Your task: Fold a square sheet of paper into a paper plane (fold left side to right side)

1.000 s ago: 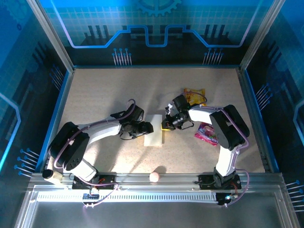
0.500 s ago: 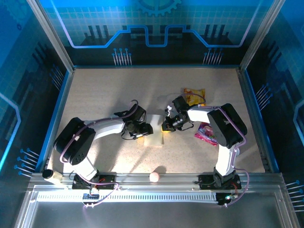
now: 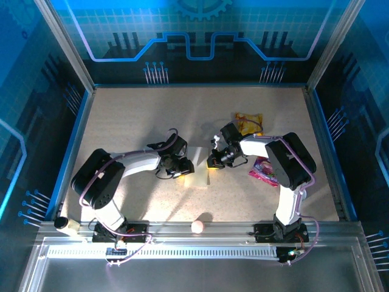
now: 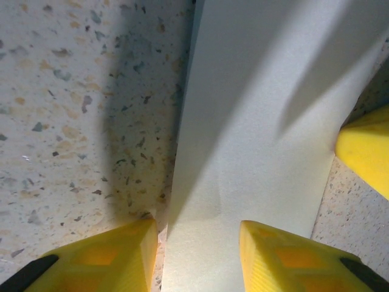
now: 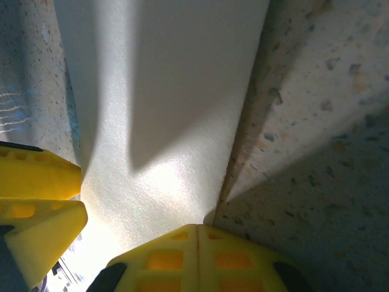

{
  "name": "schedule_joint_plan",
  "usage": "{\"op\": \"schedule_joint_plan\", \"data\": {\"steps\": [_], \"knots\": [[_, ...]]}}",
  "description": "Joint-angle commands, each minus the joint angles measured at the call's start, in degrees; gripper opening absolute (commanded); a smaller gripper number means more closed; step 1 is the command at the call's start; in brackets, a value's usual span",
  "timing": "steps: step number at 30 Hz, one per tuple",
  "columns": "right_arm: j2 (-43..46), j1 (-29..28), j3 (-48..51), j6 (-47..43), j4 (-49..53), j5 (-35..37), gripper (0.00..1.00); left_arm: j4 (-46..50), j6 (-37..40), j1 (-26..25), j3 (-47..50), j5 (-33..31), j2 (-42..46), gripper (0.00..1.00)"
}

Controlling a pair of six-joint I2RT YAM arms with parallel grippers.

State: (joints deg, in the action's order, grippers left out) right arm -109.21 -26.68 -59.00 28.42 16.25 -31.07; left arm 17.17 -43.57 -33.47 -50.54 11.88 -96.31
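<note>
**A:** From overhead, where are the edges, and how much room is there?

**B:** The square sheet of paper [image 3: 199,175], a narrow white strip, lies between both tools. The left tool [image 3: 184,166] is at its left edge and the right tool [image 3: 213,162] at its right edge. A yellow snack packet [image 3: 249,123] lies beyond the right tool. A pink wrapper [image 3: 265,170] sits beside that arm's elbow, and a pink ball [image 3: 197,226] is near the front rail. The speckled tabletop [image 3: 134,121] spreads wide beyond the left tool, out to the blue-lit walls.

**A:** And the left wrist?

**B:** Its yellow fingers [image 4: 103,258] stand partly apart, astride the strip's left edge. One is on the tabletop and one is over the paper. I cannot tell whether they press on it. The paper dents slightly just ahead of them.

**A:** The right wrist?

**B:** Those fingers are closed tight together with the paper's edge most likely between them, their tip at the strip's right edge. The other tool's fingers are close by, across the strip. Speckled surface runs off to the right.
</note>
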Motion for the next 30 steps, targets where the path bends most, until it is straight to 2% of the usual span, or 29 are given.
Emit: {"op": "schedule_joint_plan", "data": {"steps": [1,17,24,30], "knots": [[-0.83,-0.92,-0.50,-0.70,3.10,2.44,0.00,-0.93,0.42,0.25,-0.31,0.95,0.44,0.40],[-0.74,-1.19,-0.80,-0.73,3.72,3.51,0.01,-3.30,0.11,0.25,1.37,2.25,4.57,0.38],[-0.74,-1.29,-0.85,-0.64,3.61,3.80,0.01,-7.13,-0.38,0.24,2.36,5.68,4.92,0.43],[-0.83,-1.43,-1.13,-0.53,4.03,4.65,0.02,-7.69,-0.91,0.34,2.51,6.05,3.95,0.44]]}}
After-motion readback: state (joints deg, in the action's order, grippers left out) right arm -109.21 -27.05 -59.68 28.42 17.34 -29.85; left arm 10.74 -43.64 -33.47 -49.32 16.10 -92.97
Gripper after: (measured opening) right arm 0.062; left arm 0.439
